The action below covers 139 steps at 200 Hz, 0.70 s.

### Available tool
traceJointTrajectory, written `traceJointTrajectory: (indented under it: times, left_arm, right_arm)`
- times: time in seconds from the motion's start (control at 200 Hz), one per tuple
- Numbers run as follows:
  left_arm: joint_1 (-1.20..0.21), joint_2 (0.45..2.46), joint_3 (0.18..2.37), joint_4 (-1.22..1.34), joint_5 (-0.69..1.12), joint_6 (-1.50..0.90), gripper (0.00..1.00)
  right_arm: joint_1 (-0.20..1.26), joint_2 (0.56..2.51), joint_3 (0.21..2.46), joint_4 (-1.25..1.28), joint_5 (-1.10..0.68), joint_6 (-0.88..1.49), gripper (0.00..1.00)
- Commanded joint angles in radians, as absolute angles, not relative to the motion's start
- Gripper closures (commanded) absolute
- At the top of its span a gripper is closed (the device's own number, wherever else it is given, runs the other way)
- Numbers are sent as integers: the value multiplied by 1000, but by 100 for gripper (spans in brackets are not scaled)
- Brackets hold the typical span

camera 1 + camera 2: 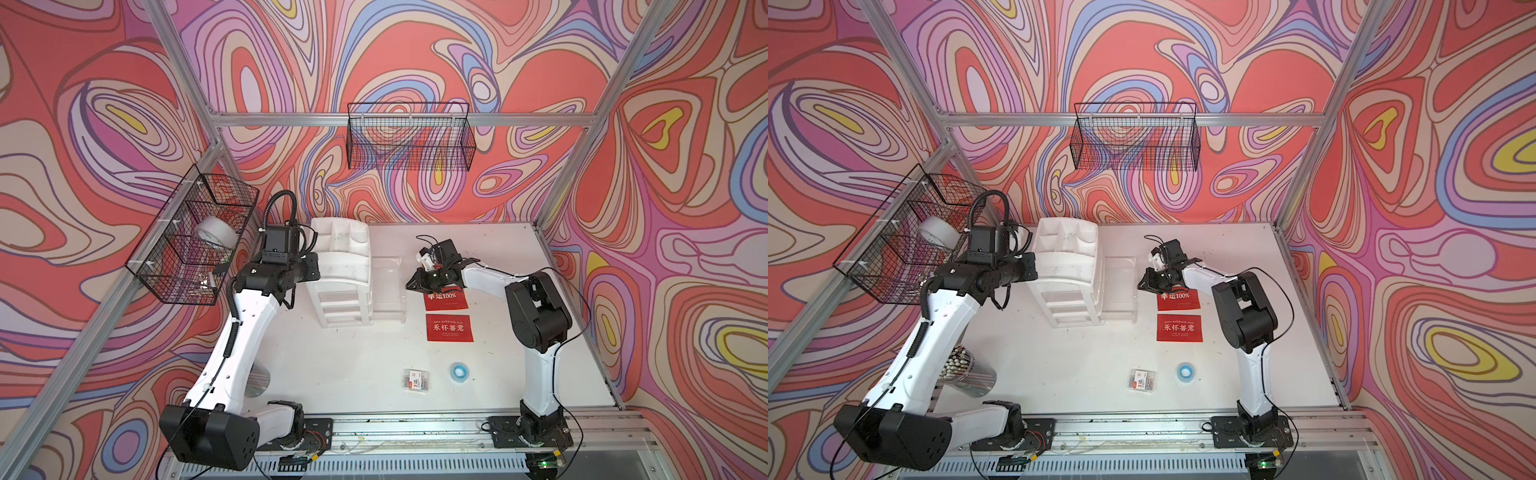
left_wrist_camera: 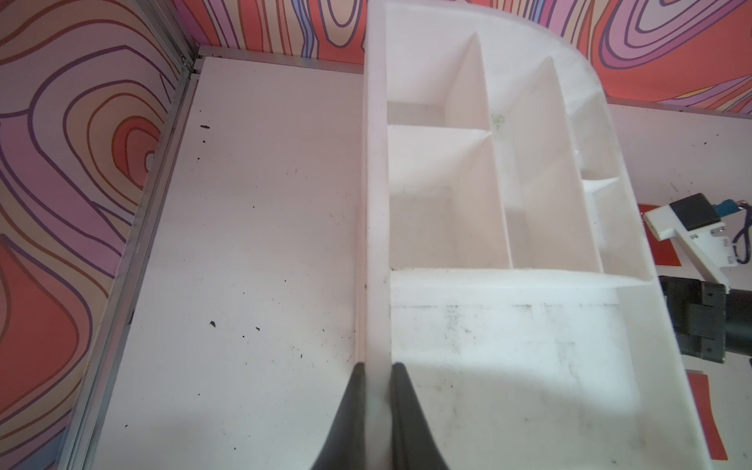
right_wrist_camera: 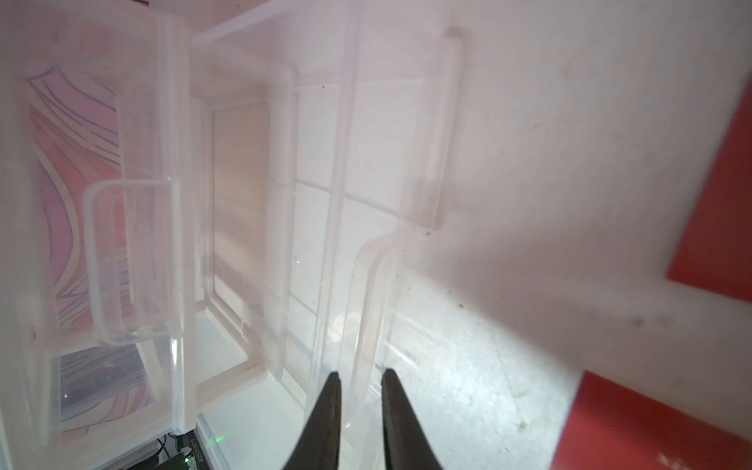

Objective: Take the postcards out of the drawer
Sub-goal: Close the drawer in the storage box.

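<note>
Two red postcards lie flat on the white table right of the drawer: the "100%" card (image 1: 446, 300) (image 1: 1179, 300) and a second one (image 1: 450, 328) (image 1: 1179, 328) nearer the front. The clear plastic drawer (image 1: 388, 286) (image 3: 366, 285) stands pulled out of the white organizer (image 1: 340, 257) (image 2: 447, 203), and only clear plastic shows inside it. My right gripper (image 1: 411, 284) (image 3: 360, 374) is shut on the drawer's front wall, just beside the "100%" card. My left gripper (image 2: 376, 366) is shut on the organizer's side wall.
A small clear packet with a red label (image 1: 415, 379) and a blue tape ring (image 1: 459, 370) lie toward the table's front. A metal cup of pens (image 1: 967, 370) stands by the left arm. Wire baskets hang on the left wall (image 1: 195, 232) and back wall (image 1: 409, 137).
</note>
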<state>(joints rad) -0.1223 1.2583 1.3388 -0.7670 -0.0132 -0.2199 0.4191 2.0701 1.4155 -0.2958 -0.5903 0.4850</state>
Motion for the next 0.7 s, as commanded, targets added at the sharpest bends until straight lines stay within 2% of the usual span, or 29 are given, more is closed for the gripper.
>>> traceJointTrajectory:
  times: [0.0,0.691]
  left_arm:
    - [-119,1269,1312,-775,40,-228,91]
    - [-128,1295,1228,-638,229,-378,91]
  right_arm:
    - [441,2108,1442,-261,-618,504,80]
    - [453,2184,1534,-225,-636,540,80]
